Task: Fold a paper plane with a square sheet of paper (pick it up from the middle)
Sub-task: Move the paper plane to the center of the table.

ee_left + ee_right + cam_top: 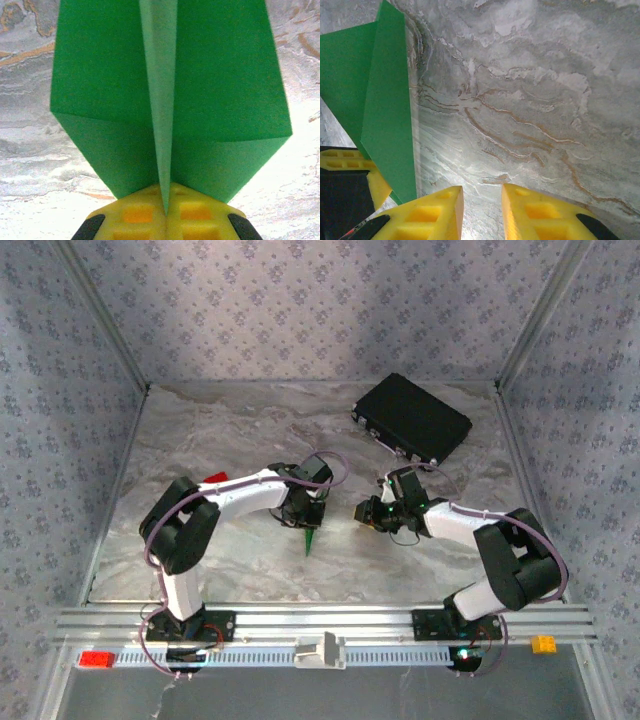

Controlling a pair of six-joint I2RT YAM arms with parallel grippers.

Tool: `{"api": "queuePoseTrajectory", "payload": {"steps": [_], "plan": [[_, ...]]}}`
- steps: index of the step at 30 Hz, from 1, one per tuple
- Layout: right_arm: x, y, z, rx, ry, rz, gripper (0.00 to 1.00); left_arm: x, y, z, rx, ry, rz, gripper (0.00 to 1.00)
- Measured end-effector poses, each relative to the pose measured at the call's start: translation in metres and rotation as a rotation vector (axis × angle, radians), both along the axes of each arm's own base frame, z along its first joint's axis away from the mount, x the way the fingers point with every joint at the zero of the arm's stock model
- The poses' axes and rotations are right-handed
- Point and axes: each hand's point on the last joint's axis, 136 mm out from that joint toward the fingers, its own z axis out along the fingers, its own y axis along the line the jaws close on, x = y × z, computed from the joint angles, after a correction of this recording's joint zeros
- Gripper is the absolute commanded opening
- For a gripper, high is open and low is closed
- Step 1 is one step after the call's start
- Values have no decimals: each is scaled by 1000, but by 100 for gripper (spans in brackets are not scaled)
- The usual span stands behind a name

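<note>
The square sheet of paper [215, 85] is bright green and folded, with two wide flaps either side of a raised centre crease. My left gripper [167, 216] is shut on that crease, its yellow fingers pressed together around it. From above, the paper [312, 540] hangs point-down below the left gripper [311, 516], over the middle of the table. The right wrist view has the folded paper [380, 100] at the left edge. My right gripper [482, 212] stands open just right of it, with bare table between its fingers. The right gripper [366, 512] faces the left one.
A black rectangular case [412, 418] lies at the back right of the marble table [230, 420]. A small red block [213, 478] sits behind the left arm. Patterned walls close in the back and both sides.
</note>
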Motion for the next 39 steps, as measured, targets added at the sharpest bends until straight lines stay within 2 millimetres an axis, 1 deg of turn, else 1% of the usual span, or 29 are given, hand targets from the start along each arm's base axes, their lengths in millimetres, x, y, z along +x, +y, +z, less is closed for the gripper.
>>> {"api": "queuePoseTrajectory", "payload": {"steps": [6,10,14,27,37,39], "plan": [[0,0,0,0,0,0,28,0,0,-5,8,7,-7,7],[0,0,0,0,0,0,28,1,-2,-5,7,10,-9,10],[0,0,0,0,0,0,28,0,-1,-10,17,19,-10,14],[0,0,0,0,0,0,28,0,1,-16,34,25,-11,16],[0,0,0,0,0,0,28,-1,-2,-17,66,-12,-26,26],[0,0,0,0,0,0,28,-1,-3,-17,72,-20,-24,26]]}}
